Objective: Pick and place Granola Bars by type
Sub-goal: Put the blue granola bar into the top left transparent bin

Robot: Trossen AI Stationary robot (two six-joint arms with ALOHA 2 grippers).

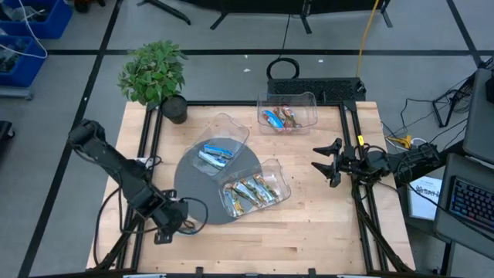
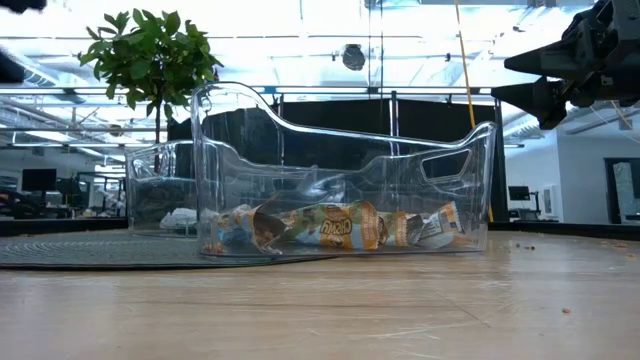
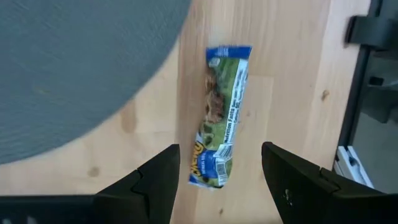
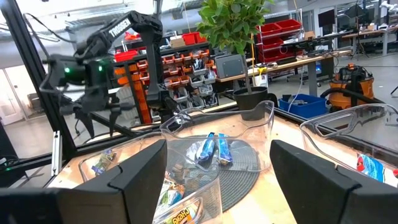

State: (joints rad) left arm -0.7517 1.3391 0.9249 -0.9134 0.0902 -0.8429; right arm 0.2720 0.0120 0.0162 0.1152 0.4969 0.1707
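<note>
Clear bins [image 1: 288,114]: three | loose bar [image 3: 222,115]: one | left hand [image 3: 219,180] spread above it | right hand [image 1: 330,162] spread

A pale wooden desk [image 1: 309,224] stands on a grey floor [image 1: 69,85] crossed by dark lines. A potted plant [image 1: 154,73] sits at its far corner. Behind, shelves of red and orange bins [image 4: 186,59] under bright ceiling lights [image 2: 300,20].

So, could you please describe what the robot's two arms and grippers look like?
Both arms are dark, jointed and tubular, with black cables trailing from their bases. The left gripper has two broad, black, wedge-shaped fingers; the right gripper has matching black, pointed fingers. White lettering marks the left arm.
</note>
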